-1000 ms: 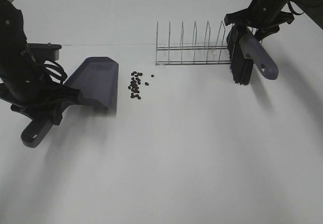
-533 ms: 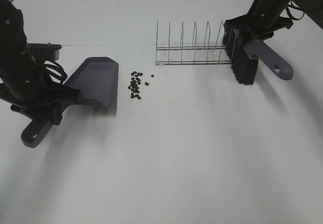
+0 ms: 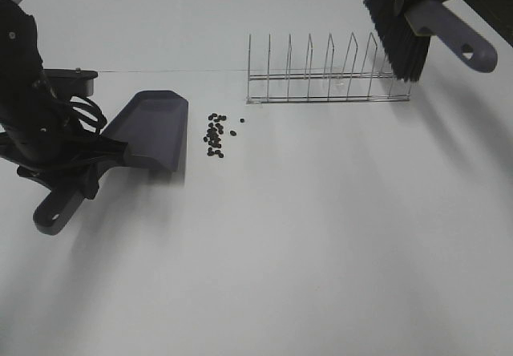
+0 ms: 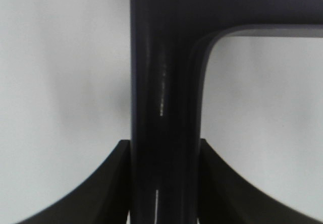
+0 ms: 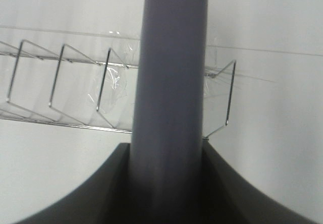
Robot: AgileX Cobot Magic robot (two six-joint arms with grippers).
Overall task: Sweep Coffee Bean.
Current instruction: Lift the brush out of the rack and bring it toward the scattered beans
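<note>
— Left gripper (image 4: pixel 164 183)?
— Pinches the dark handle of the dustpan (image 3: pixel 152 127); keeps the pan tilted, open lip low at the white table (image 3: pixel 321 236).
— And the right gripper (image 5: pixel 169 183)?
— Pressed tight on the grey handle of the brush (image 3: pixel 398 35). Holds it raised by the right end of the wire rack (image 3: pixel 329 79), bristles pointing down.
— Where to find the coffee bean (image 3: pixel 214 135)?
— Lies in a small loose cluster on the table, just beside the dustpan's open lip, between it and the rack's left end.
</note>
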